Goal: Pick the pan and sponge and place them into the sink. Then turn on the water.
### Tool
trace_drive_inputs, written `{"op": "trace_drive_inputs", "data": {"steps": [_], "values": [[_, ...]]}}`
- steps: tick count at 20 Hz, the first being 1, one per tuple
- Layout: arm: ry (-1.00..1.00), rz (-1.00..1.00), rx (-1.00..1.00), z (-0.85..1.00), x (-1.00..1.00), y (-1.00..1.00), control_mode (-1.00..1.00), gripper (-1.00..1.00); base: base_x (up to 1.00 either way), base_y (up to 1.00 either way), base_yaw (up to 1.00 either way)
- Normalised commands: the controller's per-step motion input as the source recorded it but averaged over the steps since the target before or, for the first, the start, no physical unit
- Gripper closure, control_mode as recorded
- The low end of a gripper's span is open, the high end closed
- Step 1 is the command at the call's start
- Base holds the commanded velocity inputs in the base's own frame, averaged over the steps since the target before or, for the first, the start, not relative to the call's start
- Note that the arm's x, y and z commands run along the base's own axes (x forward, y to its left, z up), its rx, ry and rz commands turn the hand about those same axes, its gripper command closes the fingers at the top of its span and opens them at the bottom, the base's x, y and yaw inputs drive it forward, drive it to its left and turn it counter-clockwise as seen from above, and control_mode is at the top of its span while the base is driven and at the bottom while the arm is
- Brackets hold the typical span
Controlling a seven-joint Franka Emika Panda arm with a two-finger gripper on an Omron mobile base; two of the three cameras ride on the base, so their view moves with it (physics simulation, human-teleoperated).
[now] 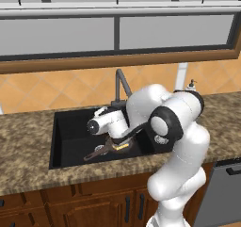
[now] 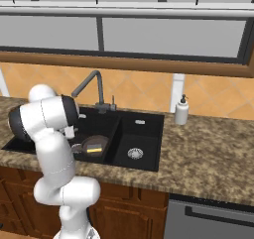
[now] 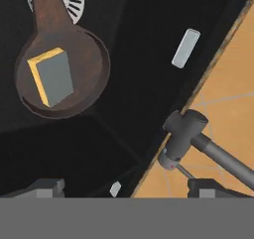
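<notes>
The dark brown pan (image 3: 74,91) lies on the floor of the black sink (image 3: 139,49), its handle running toward the round silver drain (image 3: 74,0). The yellow sponge (image 3: 51,77) rests inside the pan, grey scrub side up. My gripper (image 3: 126,186) hangs open above the basin with nothing between its fingertips (image 3: 44,186), apart from pan and sponge. From the base, pan (image 1: 109,148) and sponge (image 1: 123,147) sit in the large bowl of the sink (image 1: 70,136) under my white hand (image 1: 107,122). The pan (image 2: 92,143), sponge (image 2: 97,148) and sink (image 2: 149,134) also show from the right. No water runs from the faucet (image 1: 121,82).
The dark faucet's base (image 3: 182,130) stands on the counter behind the basin, close to my right fingertip; its gooseneck (image 2: 92,84) arches over the sink. A white soap dispenser (image 2: 181,110) stands on the granite counter (image 2: 213,149) to the right. A window runs above the tiled wall.
</notes>
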Motion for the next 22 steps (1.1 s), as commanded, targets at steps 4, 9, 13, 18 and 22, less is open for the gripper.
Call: {"op": "trace_drive_inputs", "data": {"steps": [4,9,13,18,22], "values": [[0.00,0.04,-0.01,0.96,-0.46,0.39,-1.00,-1.00,0.00,0.00,0.00],[-0.01,0.13,0.01,0.76,-0.79,0.22,-1.00,-1.00,0.00,0.00,0.00],[-0.28,0.12,0.16,0.57,-1.00,-0.01,-1.00,-1.00,0.00,0.00,0.00],[-0.15,0.00,0.25,0.79,-0.86,-0.08,-1.00,-1.00,0.00,0.00,0.00],[0.01,0.00,0.22,0.98,-0.42,-0.03,-1.00,-1.00,0.00,0.00,0.00]]}}
